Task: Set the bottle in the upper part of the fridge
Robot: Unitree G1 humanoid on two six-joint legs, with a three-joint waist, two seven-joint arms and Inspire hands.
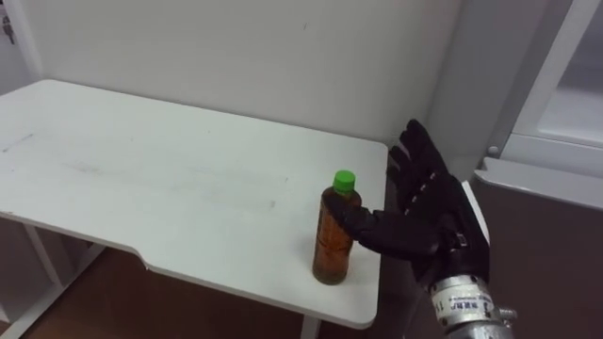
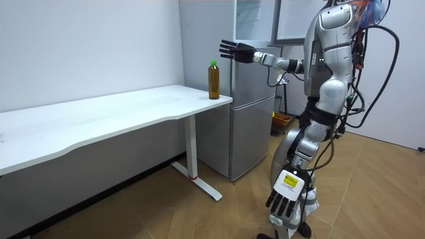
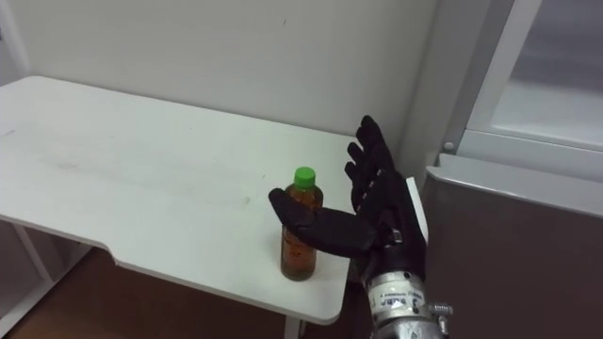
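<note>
A long white table (image 1: 141, 179) is running from 9 o'clock to the centre, along a pale wall. A grey fridge (image 1: 556, 235) is standing just beside the table's end at 3 o'clock, and the frame edge is cutting it off. The robot is standing in front of the fridge, facing the table.

Its right hand (image 1: 429, 218) is reaching in from 5 o'clock. The hand is wide open, with fingers straight and spread, and is gripping nothing. The left hand (image 2: 284, 199) is hanging beside the leg with its fingers loose.

The bottle (image 1: 334, 247) is standing upright on the table corner nearest the fridge. It is clear and is holding amber liquid. Its long axis is running vertically, with the green cap (image 1: 345, 179) pointing to 12 o'clock.

The thumb (image 1: 363, 226) is crossing in front of the bottle's shoulder and hiding part of it. In the room view the hand is hovering above the cap, apart from it
</note>
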